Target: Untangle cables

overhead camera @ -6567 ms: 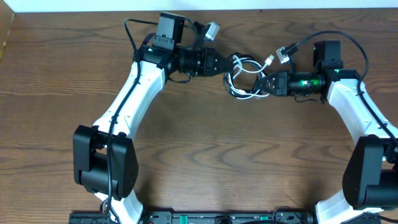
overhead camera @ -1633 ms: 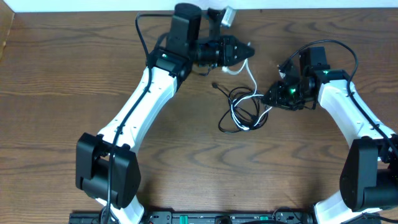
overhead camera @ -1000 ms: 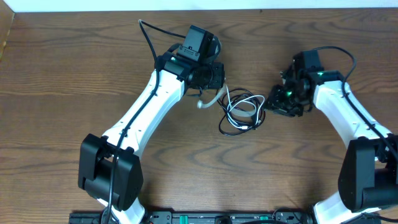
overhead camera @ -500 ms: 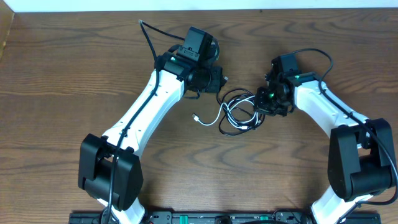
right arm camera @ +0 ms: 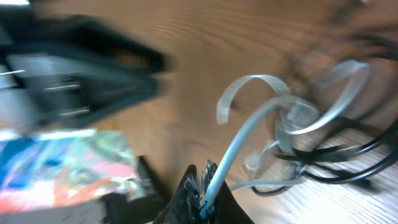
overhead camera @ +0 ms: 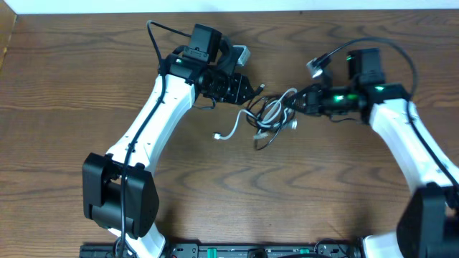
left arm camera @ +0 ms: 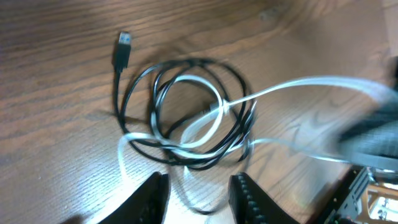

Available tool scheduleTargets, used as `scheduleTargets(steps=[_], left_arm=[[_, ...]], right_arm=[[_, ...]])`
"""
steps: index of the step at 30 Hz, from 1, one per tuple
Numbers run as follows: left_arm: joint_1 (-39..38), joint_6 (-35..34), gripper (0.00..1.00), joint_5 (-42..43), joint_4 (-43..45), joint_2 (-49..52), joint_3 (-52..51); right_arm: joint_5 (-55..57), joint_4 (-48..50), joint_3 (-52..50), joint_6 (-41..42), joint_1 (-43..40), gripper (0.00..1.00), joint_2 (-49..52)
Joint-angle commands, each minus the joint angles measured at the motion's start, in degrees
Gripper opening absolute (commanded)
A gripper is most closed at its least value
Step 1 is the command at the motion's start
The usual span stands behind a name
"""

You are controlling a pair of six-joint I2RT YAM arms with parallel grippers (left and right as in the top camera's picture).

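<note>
The knotted cables lie on the surface between both hands, right in front of the open, empty left hand, and the right hand pinches the white cable.

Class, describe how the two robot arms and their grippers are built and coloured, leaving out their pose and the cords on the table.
Both the left arm and the right arm have long white shell links joined by bulky black joint housings. The wrists are black, as are the two-finger left gripper and right gripper. A thick black cable loops off each wrist. A green light glows on the right wrist.
</note>
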Motion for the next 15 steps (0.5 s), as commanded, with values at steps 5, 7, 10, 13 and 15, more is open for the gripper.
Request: scheduleTargets(steps=[5, 7, 10, 13, 15], left_arm=[[-1.6, 1.8, 0.52, 3.5, 0.2, 1.7, 0.2], [-2.5, 1.8, 0.56, 3.5, 0.4, 3.2, 0.2], [-3.1, 1.8, 0.57, 3.6, 0.7, 5.2, 0.2], [-3.1, 1.8, 0.58, 4.4, 1.1, 6.3, 0.2], [-3.1, 1.9, 0.59, 6.4, 2.0, 6.6, 0.2]], right_arm=[[-17.8, 3.1, 1.2, 1.1, -2.6, 0.01, -2.9], [-20.3, 6.3, 1.2, 4.1, -2.6, 0.01, -2.9], [-23.1, 14.9, 1.2, 12.3, -2.6, 0.01, -3.0], [-25.8, 30.2, 1.2, 25.6, -2.7, 0.01, -3.3], [-25.6, 45.7, 1.2, 37.3, -2.9, 0.01, -3.7]])
